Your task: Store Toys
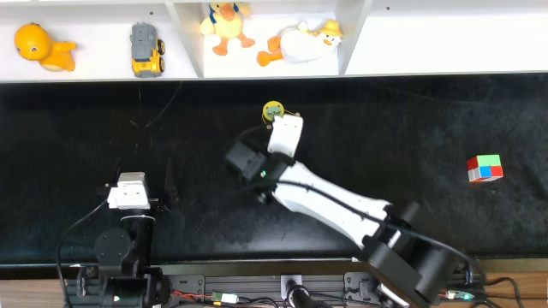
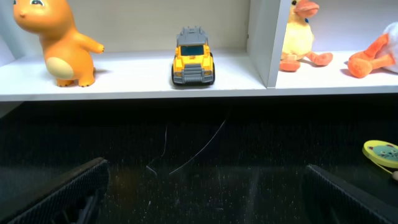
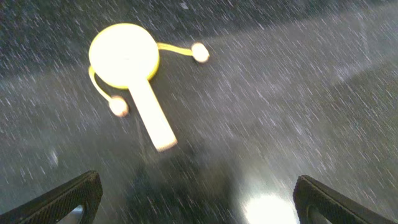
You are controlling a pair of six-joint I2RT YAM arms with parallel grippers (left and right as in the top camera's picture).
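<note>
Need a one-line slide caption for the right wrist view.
Open right gripper poised just short of a yellow rattle drum lying on the black tabletop.

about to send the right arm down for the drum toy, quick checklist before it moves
1. Right tool open: ok, fingers spread wide.
2. Drum toy free to lift: ok, it lies flat on the table, touching nothing else.
3. Right tool centred over the handle: not ok, the handle sits off-centre, nearer one finger.
4. Left tool out of the way: ok, open and raised at the table's left side.
5. Shelf has room: ok, bare floor in its right compartment.
</note>
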